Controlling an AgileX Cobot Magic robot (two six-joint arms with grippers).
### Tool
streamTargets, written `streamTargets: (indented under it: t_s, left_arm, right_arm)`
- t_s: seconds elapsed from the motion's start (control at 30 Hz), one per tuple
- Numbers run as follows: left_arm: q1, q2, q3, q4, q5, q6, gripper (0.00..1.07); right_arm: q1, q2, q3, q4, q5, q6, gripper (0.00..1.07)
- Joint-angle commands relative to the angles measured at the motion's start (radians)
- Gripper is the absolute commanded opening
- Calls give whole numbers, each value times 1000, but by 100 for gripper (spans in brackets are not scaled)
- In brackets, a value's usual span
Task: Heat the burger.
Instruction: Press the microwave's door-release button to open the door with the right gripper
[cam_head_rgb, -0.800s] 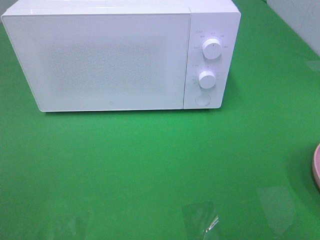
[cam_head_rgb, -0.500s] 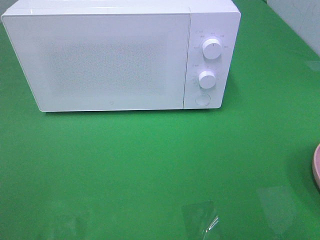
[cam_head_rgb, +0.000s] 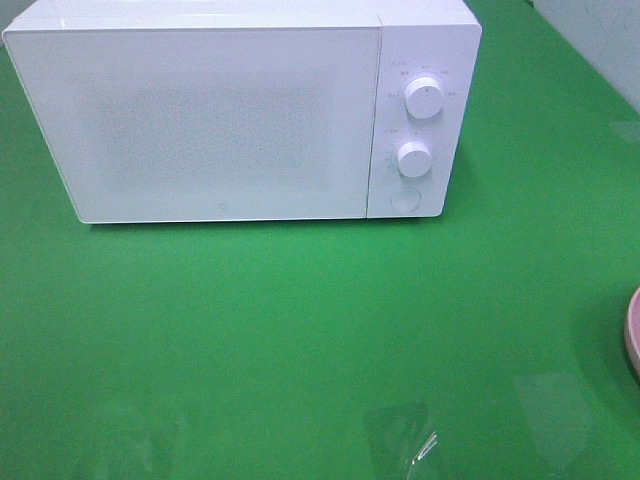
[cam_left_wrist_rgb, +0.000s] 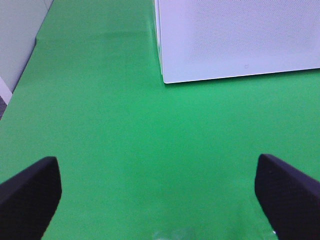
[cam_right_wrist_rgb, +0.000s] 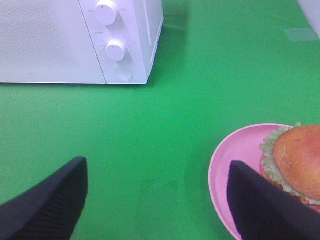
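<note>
Nothing has visibly shifted in the high view. The burger (cam_right_wrist_rgb: 297, 160) sits in the pink bowl (cam_right_wrist_rgb: 240, 145), whose rim peeks in at that view's right edge. It looks soft and light, with layers prone to sliding, so gripping the bowl's rim seems safest. Right end effector (cam_right_wrist_rgb: 156, 177) and left end effector (cam_left_wrist_rgb: 156, 172) gape empty above the bench (cam_head_rgb: 300, 320); microwave (cam_head_rgb: 200, 120) shut.

place: lab test rig staged as a kitchen | signs: green-covered bench (cam_head_rgb: 300, 330); white microwave (cam_head_rgb: 220, 120); clear tape patches (cam_head_rgb: 398, 432) on cover; plain pale wall (cam_head_rgb: 600, 40)
</note>
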Motion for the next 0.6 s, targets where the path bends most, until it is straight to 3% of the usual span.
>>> streamTargets:
  t_s: [0.03,0.6]
  left_arm:
    - [4,-6,3,-3,1,1,98]
    - [4,-6,3,-3,1,1,98]
  right_arm:
    - [-3,37,-7,-2,-57,-12,76]
    - [-3,326,59,-9,-447,-14,76]
